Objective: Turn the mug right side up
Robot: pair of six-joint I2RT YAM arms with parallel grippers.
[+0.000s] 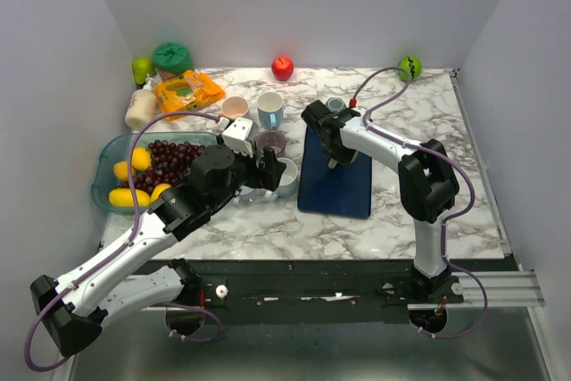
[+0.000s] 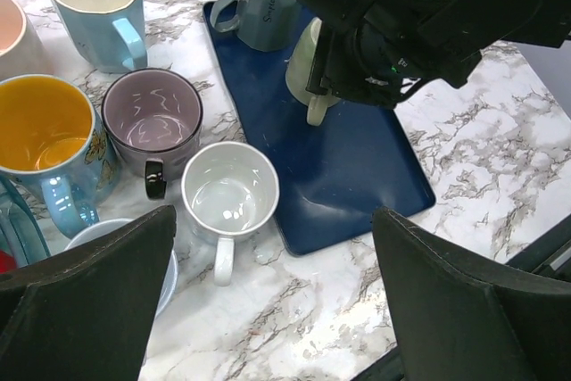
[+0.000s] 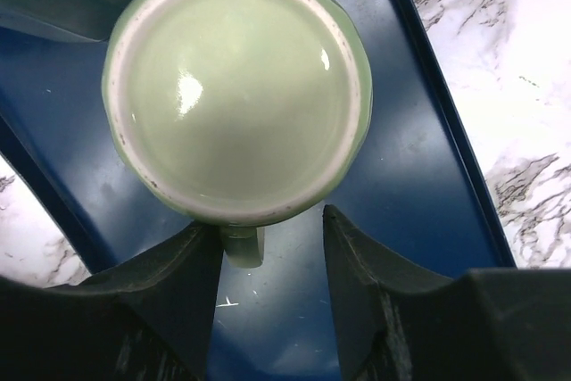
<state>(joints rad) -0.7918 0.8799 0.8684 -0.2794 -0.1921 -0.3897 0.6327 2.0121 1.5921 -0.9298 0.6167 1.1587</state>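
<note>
Clearly unfinished, the task is caught at its opening stage: the mug (image 3: 236, 86) is seen upside down on the blue tray (image 3: 428, 176), its glazed base turned up toward the right wrist camera. No lift or turn is shown. A grip, a lift, a flip and a set-down are judged to be left.

The right gripper (image 3: 272, 231) is held partly open over the mug's handle side, and nothing is clasped by it. The handle stub is framed between the two fingers (image 3: 357, 292). It is set close to the finger on the left of that view and kept well off the other. Whether it is touched by the near finger cannot be told.

The left gripper (image 2: 275, 220) is spread wide and empty above upright cups (image 2: 230, 192) grouped beside the tray.
</note>
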